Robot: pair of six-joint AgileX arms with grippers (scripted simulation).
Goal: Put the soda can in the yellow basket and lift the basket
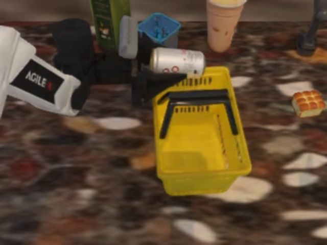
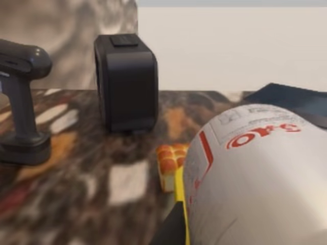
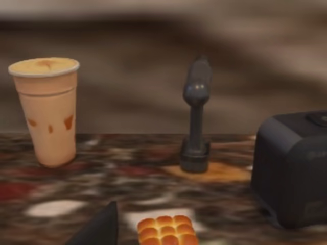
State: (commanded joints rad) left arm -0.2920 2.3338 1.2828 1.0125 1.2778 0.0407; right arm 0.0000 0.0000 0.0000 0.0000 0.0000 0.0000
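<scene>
The soda can (image 1: 177, 60), white-silver with red markings, lies on its side in the air over the far rim of the yellow basket (image 1: 204, 168). My left gripper (image 1: 167, 72) reaches in from the left and is shut on the can. In the left wrist view the can (image 2: 255, 173) fills the near corner beside a dark finger (image 2: 171, 230) and a strip of the yellow rim (image 2: 180, 196). The basket's two black handles (image 1: 196, 97) lie folded across its far half, and nothing lies inside it. My right arm is out of the top view; one dark finger (image 3: 102, 228) shows in its wrist view, with nothing held.
Along the far edge stand a dark green carton (image 1: 107, 20), a blue basket (image 1: 159, 26) and a peach cup (image 1: 224, 23). A bread block (image 1: 308, 103) and a dark grey tool (image 1: 310, 31) are at the right. A black box (image 3: 291, 168) stands near the tool.
</scene>
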